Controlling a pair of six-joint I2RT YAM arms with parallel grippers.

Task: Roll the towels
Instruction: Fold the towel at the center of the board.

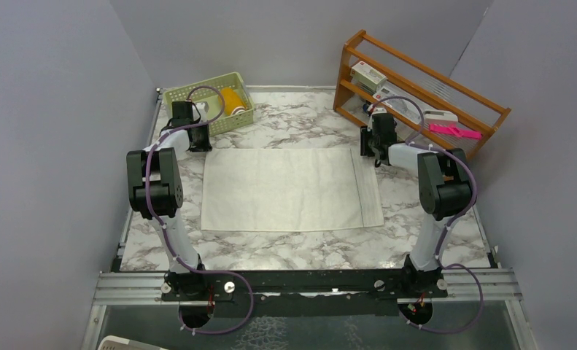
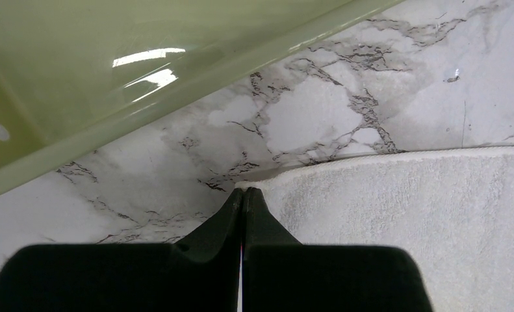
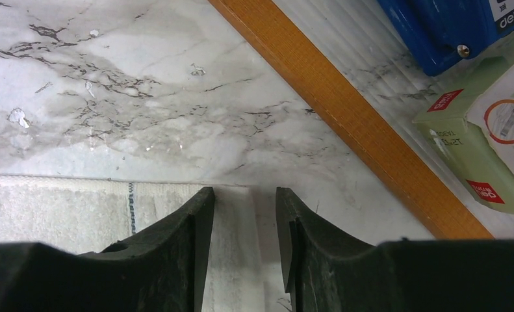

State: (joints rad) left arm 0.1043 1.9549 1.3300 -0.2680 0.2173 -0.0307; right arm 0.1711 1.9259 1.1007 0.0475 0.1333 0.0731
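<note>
The cream-white towel (image 1: 285, 189) lies spread flat in the middle of the marble table. My left gripper (image 1: 200, 143) is at its far left corner. In the left wrist view the left gripper (image 2: 244, 191) is shut, with the corner of the towel (image 2: 403, 214) bunched at the tips and the edge beside it slightly raised. My right gripper (image 1: 373, 154) is at the far right corner. In the right wrist view the right gripper (image 3: 245, 195) is open, its fingers either side of the towel's end strip (image 3: 46, 208). The mustard-yellow towel (image 1: 233, 100) sits rolled in the green basket (image 1: 243, 121).
The green basket's wall (image 2: 111, 78) is close beyond my left gripper. A wooden rack (image 1: 416, 80) stands at the back right, and its bottom rail (image 3: 345, 110) runs near my right gripper. It holds a green box (image 3: 475, 149), a blue item (image 3: 449, 26) and a pink object (image 1: 453, 131).
</note>
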